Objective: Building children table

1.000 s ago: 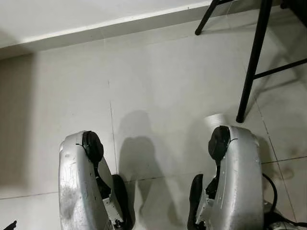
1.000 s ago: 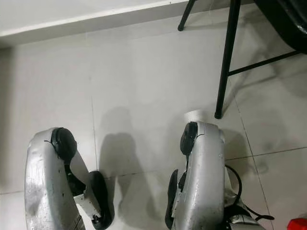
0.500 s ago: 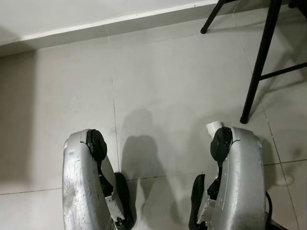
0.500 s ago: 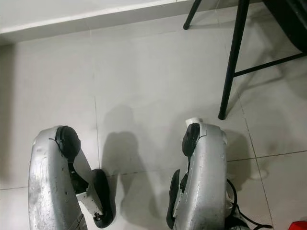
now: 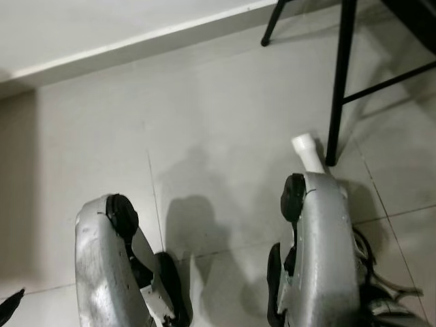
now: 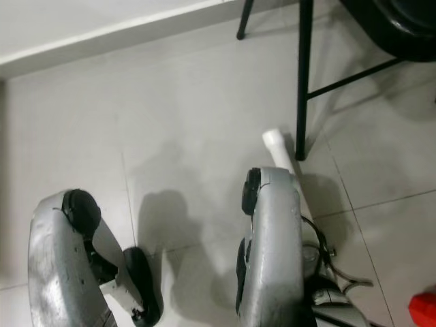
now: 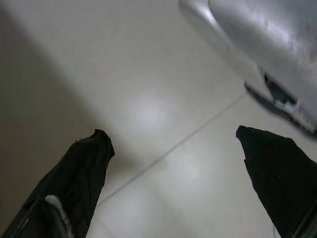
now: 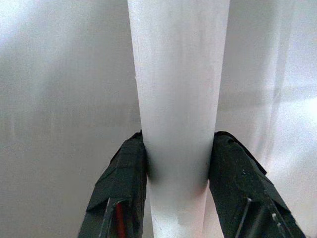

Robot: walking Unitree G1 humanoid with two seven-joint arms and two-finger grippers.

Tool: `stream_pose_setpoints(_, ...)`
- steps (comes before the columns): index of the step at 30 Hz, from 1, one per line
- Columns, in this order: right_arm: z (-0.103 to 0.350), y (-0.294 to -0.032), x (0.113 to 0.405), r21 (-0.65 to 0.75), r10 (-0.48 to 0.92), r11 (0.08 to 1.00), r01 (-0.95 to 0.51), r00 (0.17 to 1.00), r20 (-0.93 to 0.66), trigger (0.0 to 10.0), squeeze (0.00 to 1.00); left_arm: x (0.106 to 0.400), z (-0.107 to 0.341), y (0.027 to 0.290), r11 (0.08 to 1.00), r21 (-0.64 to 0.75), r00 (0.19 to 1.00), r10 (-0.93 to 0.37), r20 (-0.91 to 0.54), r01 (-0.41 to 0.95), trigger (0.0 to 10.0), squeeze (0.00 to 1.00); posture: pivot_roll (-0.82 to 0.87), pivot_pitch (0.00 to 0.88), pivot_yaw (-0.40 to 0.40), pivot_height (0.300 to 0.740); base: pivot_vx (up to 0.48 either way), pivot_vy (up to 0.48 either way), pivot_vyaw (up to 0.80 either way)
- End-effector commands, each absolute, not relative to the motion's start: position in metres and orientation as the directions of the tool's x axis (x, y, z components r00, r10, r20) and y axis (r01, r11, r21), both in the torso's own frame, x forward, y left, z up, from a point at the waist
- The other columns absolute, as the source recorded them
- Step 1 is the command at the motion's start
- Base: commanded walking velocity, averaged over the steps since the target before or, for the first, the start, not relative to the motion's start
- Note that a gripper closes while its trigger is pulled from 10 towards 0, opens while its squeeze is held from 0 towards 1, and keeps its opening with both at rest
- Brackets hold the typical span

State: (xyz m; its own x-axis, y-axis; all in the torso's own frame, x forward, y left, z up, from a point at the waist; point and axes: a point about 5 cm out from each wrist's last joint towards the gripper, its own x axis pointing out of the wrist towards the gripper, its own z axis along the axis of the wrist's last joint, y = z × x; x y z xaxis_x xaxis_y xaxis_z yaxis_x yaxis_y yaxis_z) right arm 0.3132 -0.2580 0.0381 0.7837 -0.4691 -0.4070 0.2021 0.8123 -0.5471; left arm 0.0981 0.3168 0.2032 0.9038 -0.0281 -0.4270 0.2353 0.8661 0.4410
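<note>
While the right gripper is clamping a white table leg between its two black fingers, the left gripper is hanging idle with its fingers spread wide over bare floor, carrying nothing. The leg is lying along the robot's right leg, its rounded end poking out past the knee and sitting just beside the foot of the black chair leg — the nearest obstacle. That closeness looks like the main risk: a turn or a swing of the arm towards the chair could knock the protruding end against the metal and twist the leg in the grip. The leg is a smooth, matte cylinder, likely painted wood or plastic, so with only two narrow pads on a round surface it may also be prone to rolling or sliding out. The robot's legs are showing scuffed silver shells. Beyond the chair leg's foot, glossy pale floor tiles with thin grout lines are running up to a light skirting strip at the wall — hard ground for a dropped part.
</note>
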Motion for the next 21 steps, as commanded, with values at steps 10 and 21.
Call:
stream_pose_setpoints(10, 0.109, -0.195, 0.361, -0.509, -0.188, 0.856, 0.095, 0.973, -0.134, 0.0, 0.0, 0.114, 0.161, 0.306, 0.927, 0.355, 0.93, 0.018, -0.367, 0.122, 10.0, 0.0, 0.05, 0.337, 0.055, 0.324, 0.0, 0.0, 0.0)
stream_pose_setpoints(21, 0.162, -0.197, 0.373, -0.565, -0.118, 0.818, 0.104, 0.993, 0.012, 0.0, 0.0, 0.138, 0.142, 0.299, 0.943, 0.328, 0.957, 0.046, -0.287, 0.053, 10.0, 0.0, -0.01, 0.203, 0.01, 0.369, 0.0, 0.0, 0.0)
